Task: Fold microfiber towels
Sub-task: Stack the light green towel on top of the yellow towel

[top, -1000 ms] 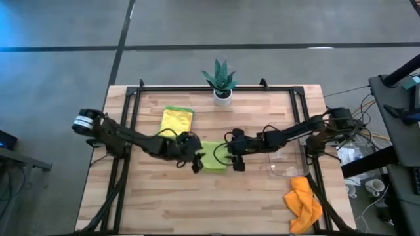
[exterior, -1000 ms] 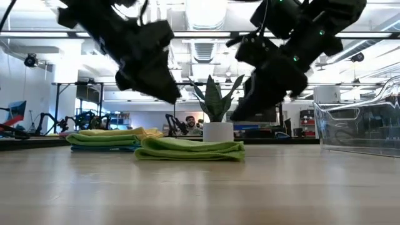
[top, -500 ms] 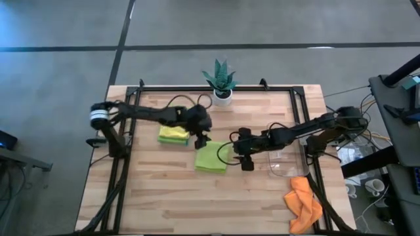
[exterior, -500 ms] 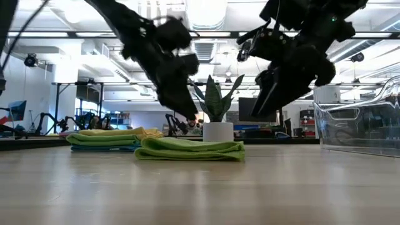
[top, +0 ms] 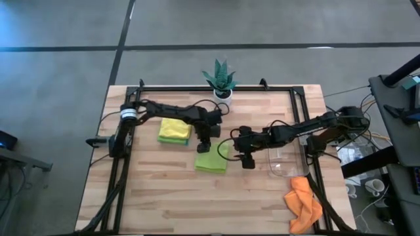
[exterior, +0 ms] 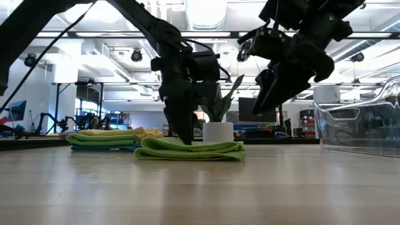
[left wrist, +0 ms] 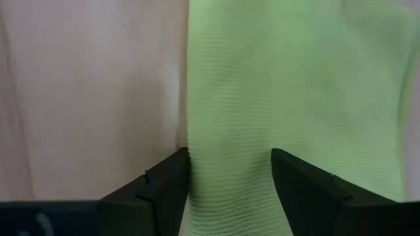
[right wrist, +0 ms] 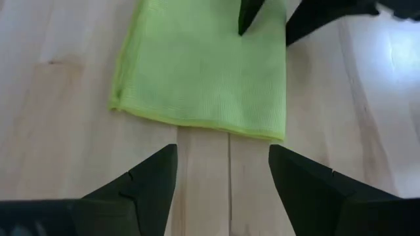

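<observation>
Since a sec ago, left arm has reached down a short way and its left gripper (top: 204, 140) now points down at the far edge of the folded green towel (top: 212, 158), fingers spread apart w/ nothing between them, tips just above or touching the cloth (low view can't settle which). Right gripper (top: 247, 159) has backed off a little toward the tray (top: 286, 172); it hovers just beside the towel's right edge, fingers wide, released, holding nothing. Green towel lies flat mid-worktop, already folded; yellow-topped stack (top: 174, 130) sits just beside it to the far-left, orange towel (top: 304, 203) crumpled at the near-right corner, plant (top: 221, 80) at the far edge. Step looks like picking the folded towel to move it onto the stack. To do it well: come down w/ one finger under the edge & catch all layers, close firmly before lifting, lift straight so the fold doesn't open, keep right arm clear of the path.
</observation>
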{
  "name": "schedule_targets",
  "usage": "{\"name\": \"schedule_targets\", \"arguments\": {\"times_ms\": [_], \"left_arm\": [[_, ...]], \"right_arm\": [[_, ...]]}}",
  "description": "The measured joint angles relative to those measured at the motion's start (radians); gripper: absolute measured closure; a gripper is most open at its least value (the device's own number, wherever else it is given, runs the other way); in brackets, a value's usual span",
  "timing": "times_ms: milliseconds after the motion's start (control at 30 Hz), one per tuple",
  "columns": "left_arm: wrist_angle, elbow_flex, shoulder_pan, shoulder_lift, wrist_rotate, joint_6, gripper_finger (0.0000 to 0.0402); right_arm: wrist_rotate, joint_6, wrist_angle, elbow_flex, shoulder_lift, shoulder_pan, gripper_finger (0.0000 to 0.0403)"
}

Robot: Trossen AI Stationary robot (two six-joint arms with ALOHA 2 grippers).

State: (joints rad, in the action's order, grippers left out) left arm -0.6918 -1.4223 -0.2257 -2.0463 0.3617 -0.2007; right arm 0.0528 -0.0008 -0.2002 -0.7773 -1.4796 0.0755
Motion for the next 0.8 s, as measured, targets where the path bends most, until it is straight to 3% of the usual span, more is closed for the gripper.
{"name": "schedule_targets", "arguments": {"times_ms": [167, 300, 400, 600, 800], "left_arm": [[0.063, 0.034, 0.018, 0.005, -0.022, 0.062, 0.0223], [0.095, 0.051, 0.040, 0.007, -0.062, 0.065, 0.0307], [0.076, 0.027, 0.051, 0.011, -0.139, 0.178, 0.0382], [-0.011, -0.040, 0.047, 0.067, -0.275, 0.391, 0.0398], [-0.120, 0.005, 0.035, 0.200, -0.460, 0.562, 0.0400]], "right_arm": [[0.001, -0.018, -0.009, 0.000, 0.000, -0.018, 0.0165], [0.018, -0.022, -0.010, 0.000, 0.000, -0.028, 0.0166], [0.058, -0.026, -0.028, 0.000, 0.000, -0.032, 0.0168], [0.080, -0.017, -0.034, -0.003, 0.011, -0.042, 0.0170], [0.080, -0.019, -0.027, -0.002, 0.013, -0.042, 0.0172]]}}
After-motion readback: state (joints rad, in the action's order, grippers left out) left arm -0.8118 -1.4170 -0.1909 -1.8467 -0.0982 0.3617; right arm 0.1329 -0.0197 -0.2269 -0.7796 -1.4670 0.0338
